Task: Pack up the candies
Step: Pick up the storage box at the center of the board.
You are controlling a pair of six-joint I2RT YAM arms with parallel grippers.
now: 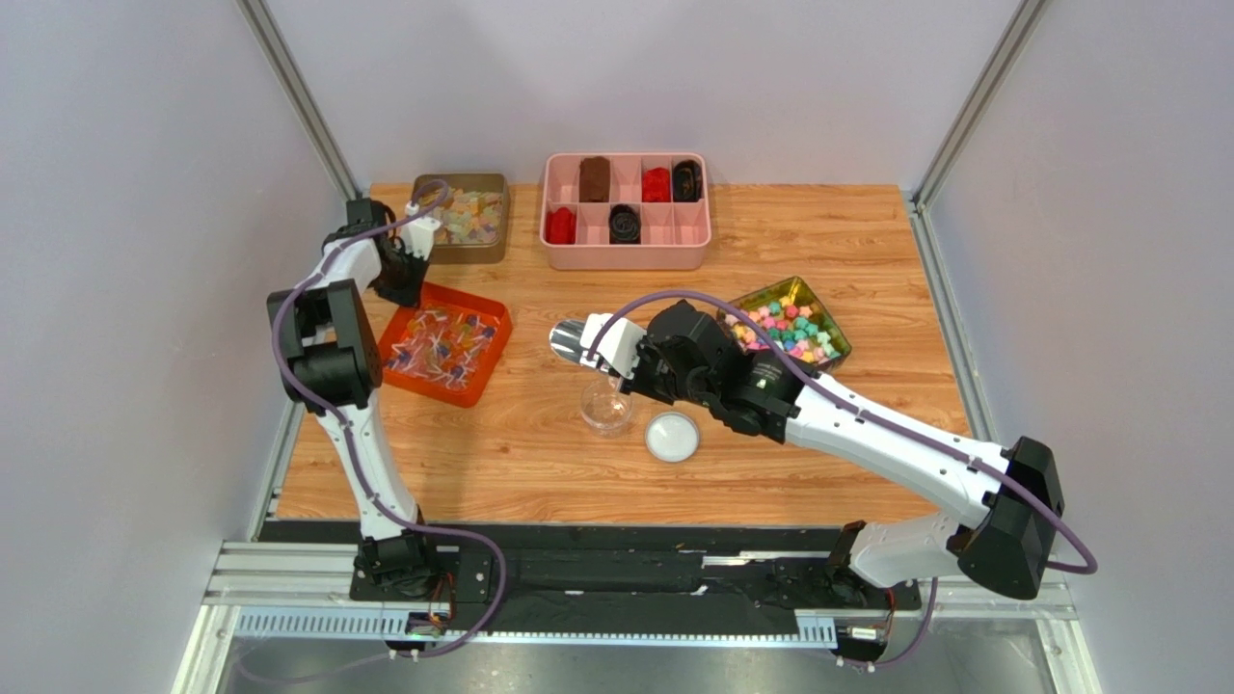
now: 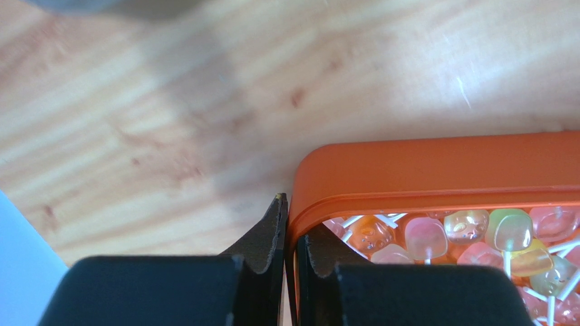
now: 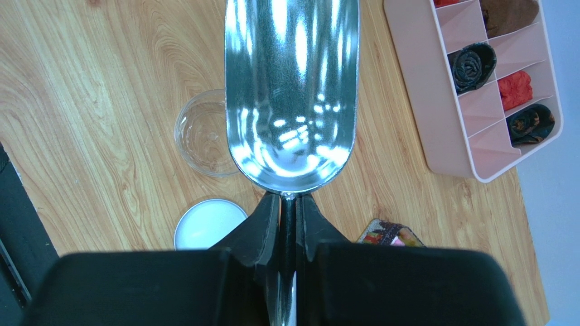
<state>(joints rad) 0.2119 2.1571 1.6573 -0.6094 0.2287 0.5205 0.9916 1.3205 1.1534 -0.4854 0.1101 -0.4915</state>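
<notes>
The candies (image 1: 442, 344), mostly pink, orange and yellow lollipops on white sticks, fill an orange tray (image 1: 490, 310) at the left of the table. My left gripper (image 1: 412, 284) is at the tray's far left corner. In the left wrist view, this gripper (image 2: 293, 224) is shut on the orange tray's rim (image 2: 436, 170), one finger outside and one inside beside the candies (image 2: 425, 238). My right gripper (image 1: 623, 350) is shut on the handle of an empty metal scoop (image 3: 291, 88). The scoop is held above a clear jar (image 3: 201, 136) at mid-table (image 1: 606, 408).
A white lid (image 1: 672, 437) lies just right of the jar. A pink divided box (image 1: 626, 260) stands at the back centre. A green tin of bright blocky candies (image 1: 833, 321) is at the right, and a brown tin of pastel pieces (image 1: 464, 217) at the back left.
</notes>
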